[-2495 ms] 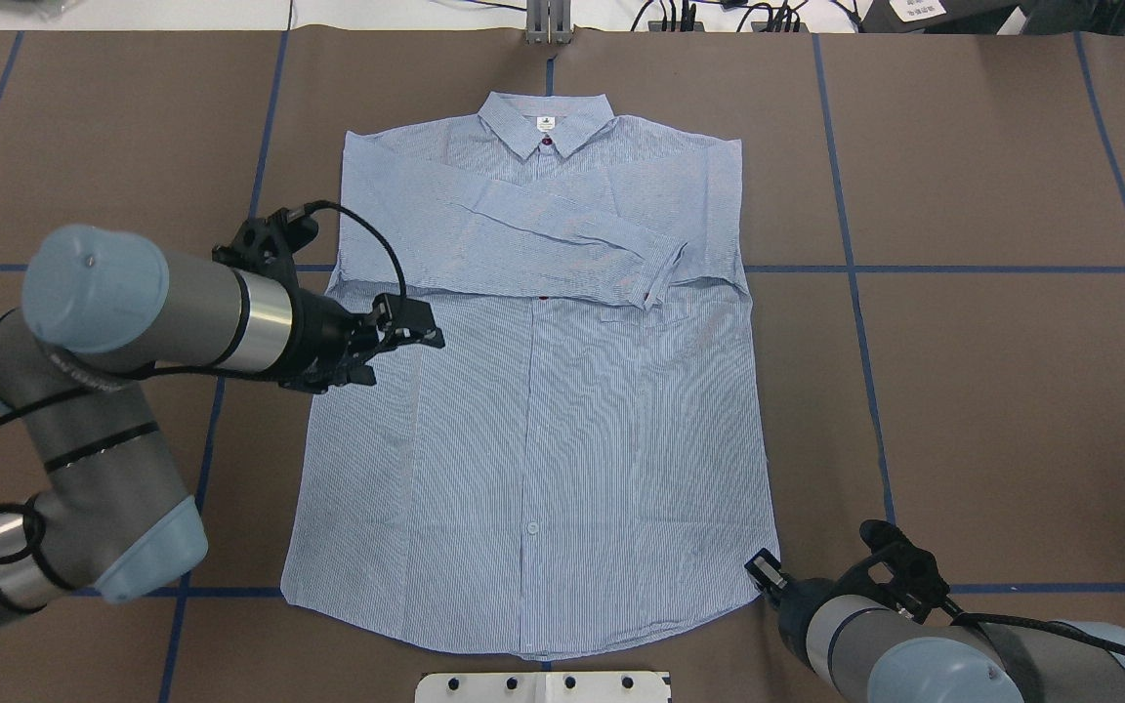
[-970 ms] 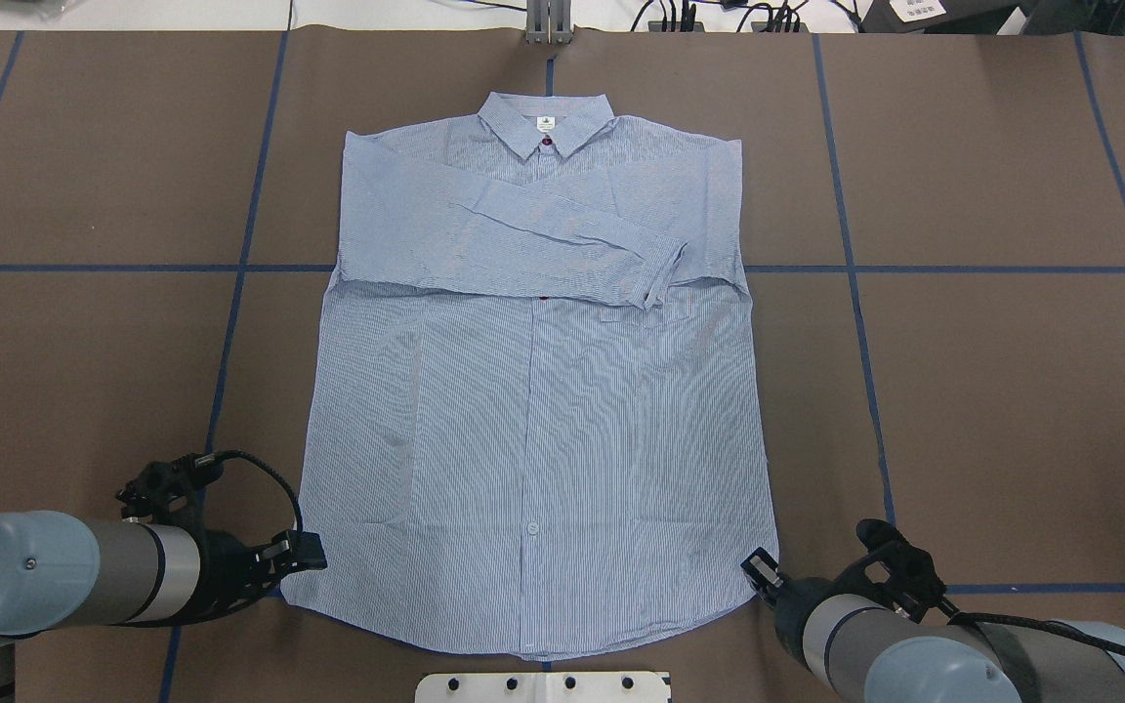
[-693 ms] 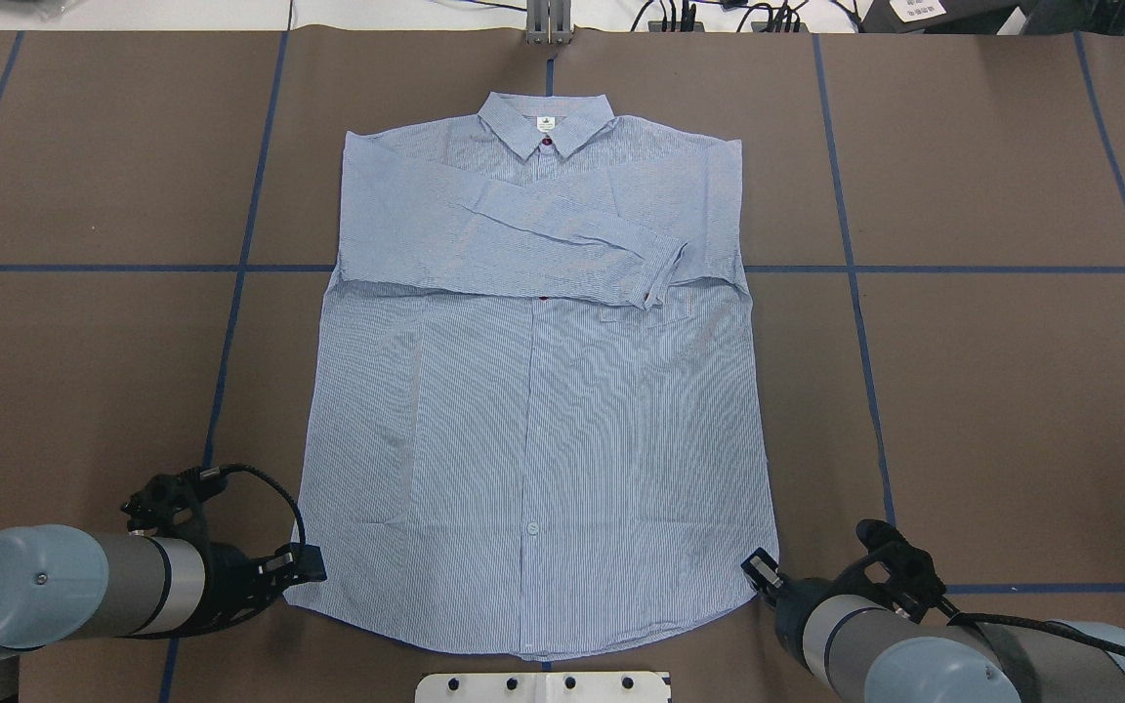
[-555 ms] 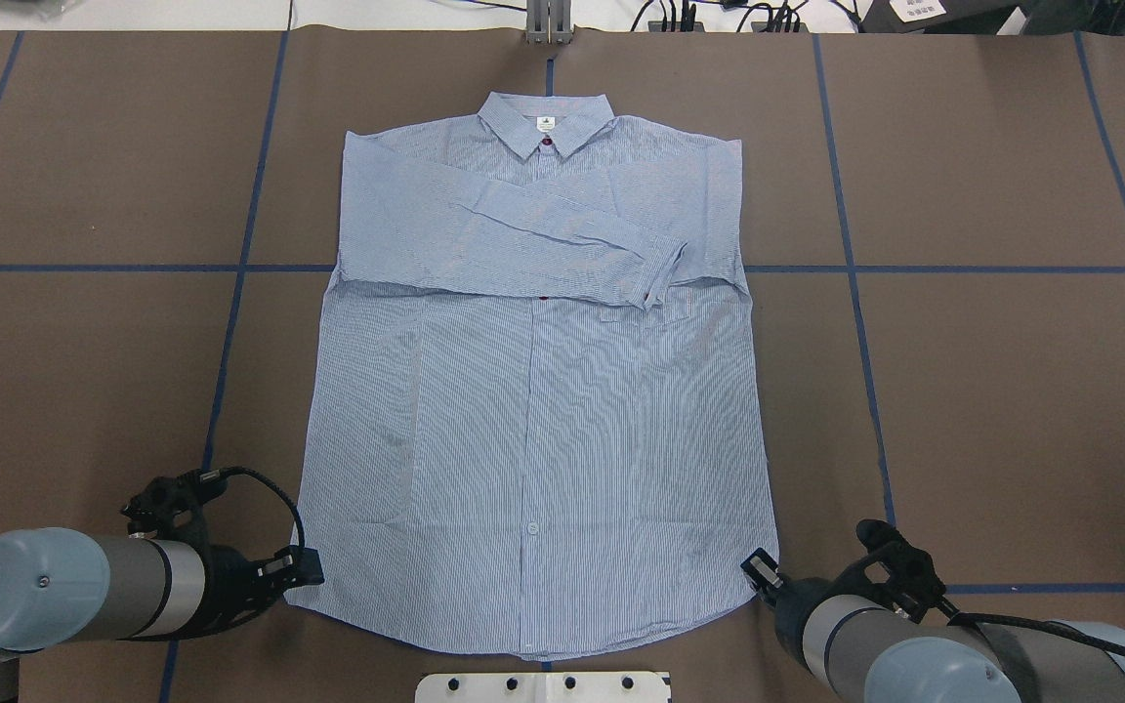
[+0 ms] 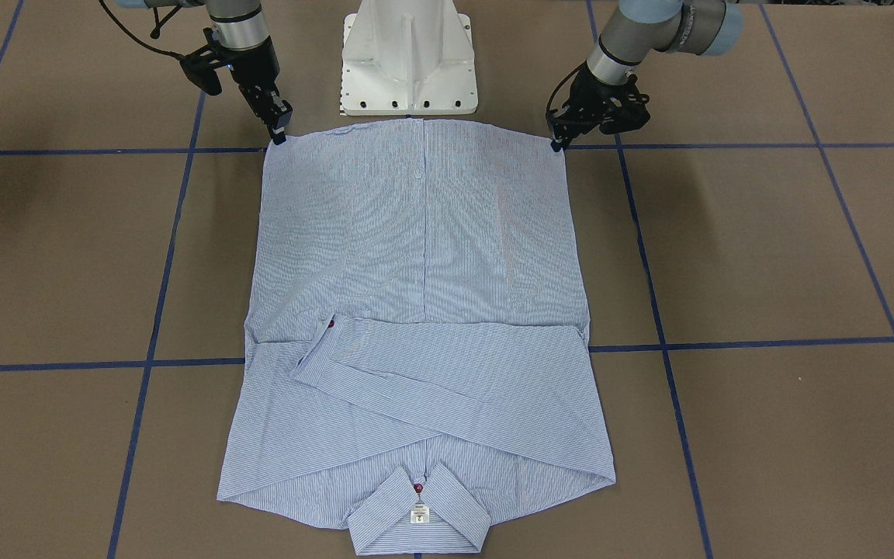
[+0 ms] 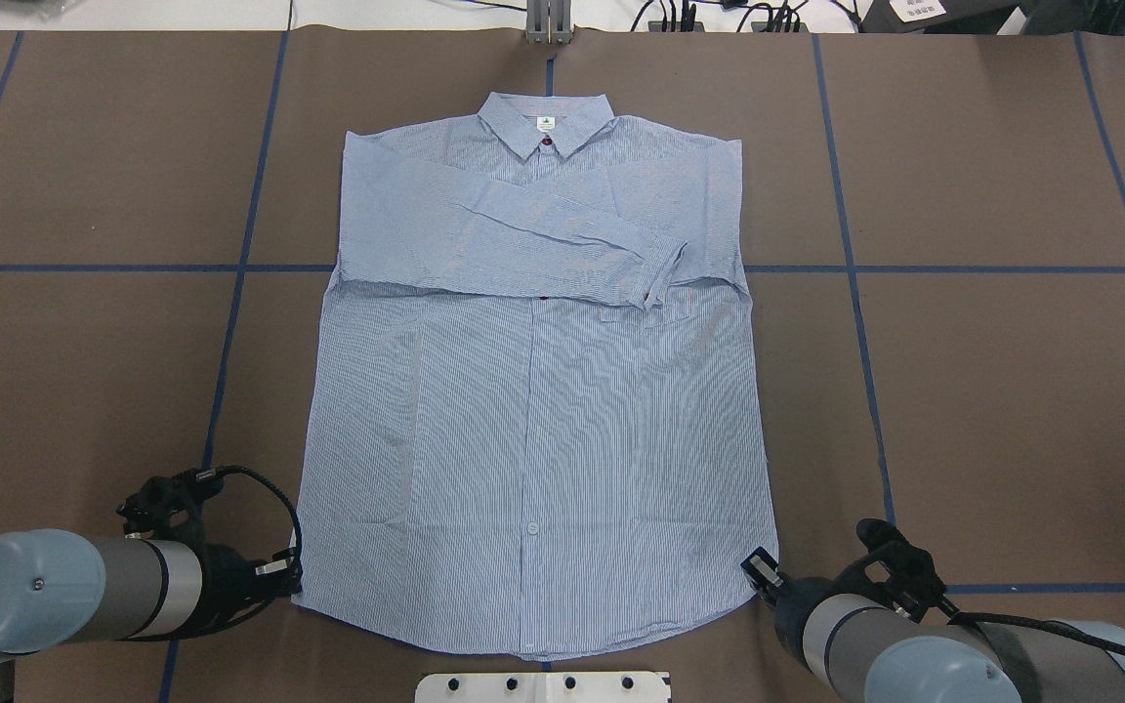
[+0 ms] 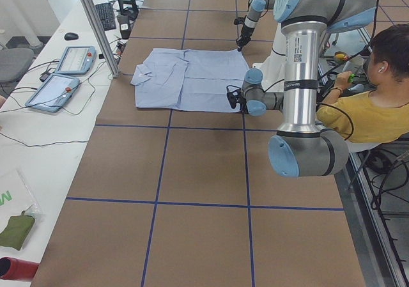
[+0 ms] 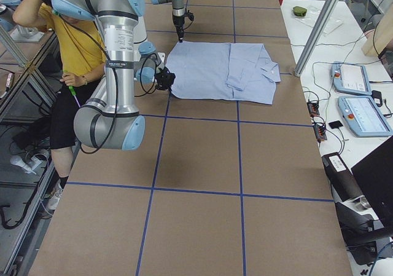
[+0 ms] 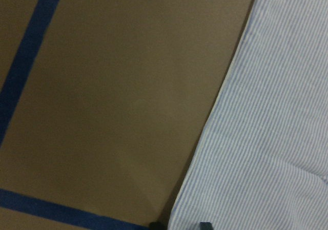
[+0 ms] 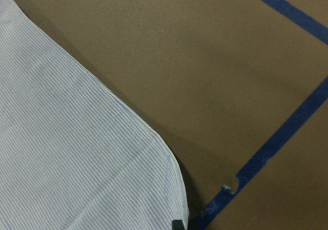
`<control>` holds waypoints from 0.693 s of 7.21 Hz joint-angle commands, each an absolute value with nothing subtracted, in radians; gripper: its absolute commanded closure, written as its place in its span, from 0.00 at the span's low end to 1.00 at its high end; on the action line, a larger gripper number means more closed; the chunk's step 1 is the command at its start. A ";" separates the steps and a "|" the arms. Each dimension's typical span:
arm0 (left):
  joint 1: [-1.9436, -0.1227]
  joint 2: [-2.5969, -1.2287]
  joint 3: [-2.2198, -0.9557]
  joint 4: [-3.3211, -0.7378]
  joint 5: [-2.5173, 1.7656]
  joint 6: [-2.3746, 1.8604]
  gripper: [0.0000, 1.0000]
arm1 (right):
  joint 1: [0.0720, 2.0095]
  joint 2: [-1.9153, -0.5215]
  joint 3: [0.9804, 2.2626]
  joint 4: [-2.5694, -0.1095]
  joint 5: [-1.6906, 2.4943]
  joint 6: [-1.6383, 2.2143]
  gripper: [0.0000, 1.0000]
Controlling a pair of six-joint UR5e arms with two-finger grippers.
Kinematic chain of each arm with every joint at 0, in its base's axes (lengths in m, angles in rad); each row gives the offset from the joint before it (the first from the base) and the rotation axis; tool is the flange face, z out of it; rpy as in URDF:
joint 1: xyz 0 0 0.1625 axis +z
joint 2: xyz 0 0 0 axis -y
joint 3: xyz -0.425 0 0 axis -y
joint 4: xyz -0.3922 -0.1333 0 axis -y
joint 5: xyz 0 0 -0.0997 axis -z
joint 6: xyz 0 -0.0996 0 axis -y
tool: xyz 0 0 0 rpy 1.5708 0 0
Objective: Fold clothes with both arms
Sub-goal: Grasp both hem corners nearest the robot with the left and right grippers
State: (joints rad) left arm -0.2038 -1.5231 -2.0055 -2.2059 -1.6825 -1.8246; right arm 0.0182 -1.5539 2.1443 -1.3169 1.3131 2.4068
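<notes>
Evidently limp and light, the pale-blue striped button-up shirt (image 6: 533, 391) wants hem-corner holds: one lies between parted fingers of the black left gripper (image 6: 293, 576); the other is pinched in the closed black right gripper (image 6: 756, 566).

Left arm (image 6: 133, 598): forearm near level, wrist low, left gripper (image 6: 295, 578) pointing almost straight down; finger gap unclear. Right arm (image 6: 855, 635): likewise low, right gripper (image 6: 754, 563) angled inward; fingers nearly shut.
</notes>
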 commanded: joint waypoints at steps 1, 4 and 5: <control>-0.210 -1.519 -2.043 -2.206 -1.684 -1.825 1.00 | 0.020 -1.554 2.155 -1.316 1.313 2.407 1.00; -0.218 -1.509 -2.237 -2.047 -1.732 -1.844 1.00 | 0.061 -1.554 2.224 -1.345 1.313 2.407 1.00; -0.253 -1.526 -2.250 -2.042 -1.738 -1.844 1.00 | 0.098 -1.554 2.262 -1.367 1.313 2.407 1.00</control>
